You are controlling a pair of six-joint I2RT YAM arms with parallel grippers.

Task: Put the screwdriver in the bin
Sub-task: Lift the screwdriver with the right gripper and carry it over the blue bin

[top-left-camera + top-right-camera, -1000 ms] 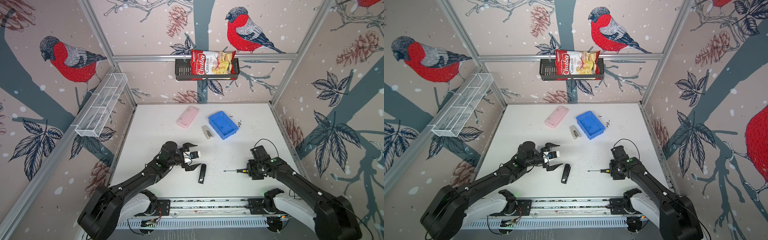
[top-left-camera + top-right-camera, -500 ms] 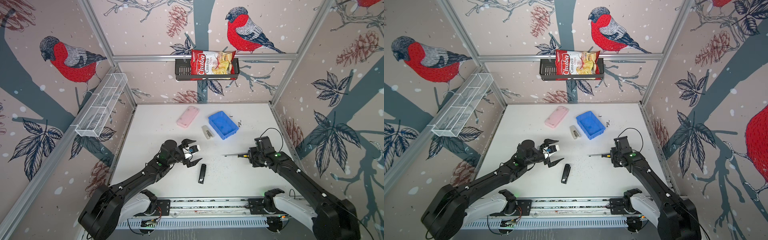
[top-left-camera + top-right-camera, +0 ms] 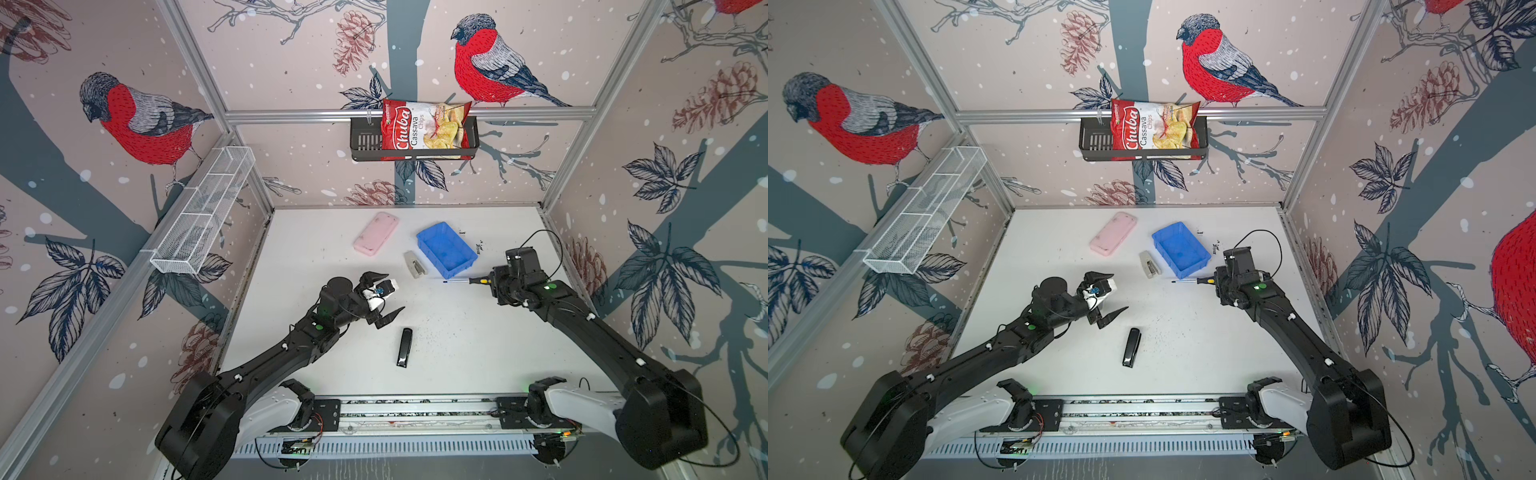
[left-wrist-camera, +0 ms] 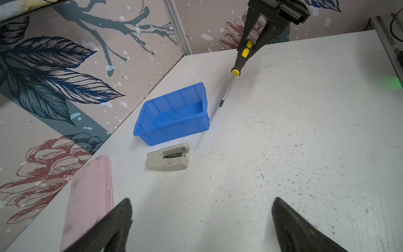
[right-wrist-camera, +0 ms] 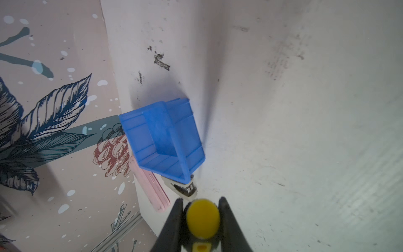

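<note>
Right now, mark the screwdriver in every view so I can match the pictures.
Top view: screwdriver right of centre, tip by the near corner of the bin.
Top view: same spot, tip by the bin corner.
Left wrist: held off the table beyond the bin, shaft slanting down.
Right wrist: seen end-on, yellow butt between the fingers, bin ahead.
Shared landmark: the blue bin.

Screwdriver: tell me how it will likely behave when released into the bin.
Probably stiff: the screwdriver juts straight from the right gripper without sagging. Its round handle may roll on landing, though the walls of the bin should stop it. Likely handle-heavy, given the thin shaft.
</note>
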